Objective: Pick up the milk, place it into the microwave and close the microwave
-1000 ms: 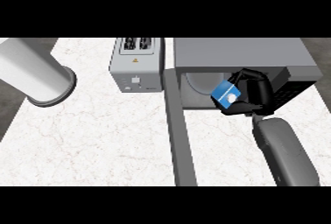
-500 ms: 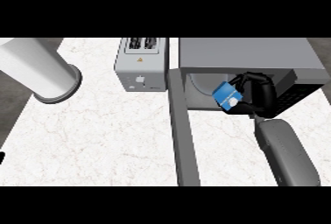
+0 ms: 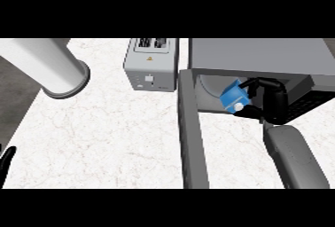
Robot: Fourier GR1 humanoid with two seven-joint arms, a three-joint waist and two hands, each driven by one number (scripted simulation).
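The milk (image 3: 232,97) is a small blue carton with a white cap, tilted, at the mouth of the grey microwave (image 3: 262,55). My right hand (image 3: 271,101) is shut on it, fingers curled round its right side, reaching into the microwave's opening. The carton is partly inside the cavity, above its round turntable (image 3: 211,90). The microwave's door (image 3: 193,142) stands open, swung out toward me left of my right forearm. Only the fingertips of my left hand (image 3: 6,162) show at the lower left edge, straight and resting.
A grey toaster (image 3: 152,65) stands just left of the microwave. A large white cylinder (image 3: 46,66) leans across the upper left. The white marble counter (image 3: 98,142) spreads between them; its dark left edge runs down the left side.
My right hand has carried the milk slightly left, still at the microwave's opening. My left hand's fingertips have come into sight at the lower left edge.
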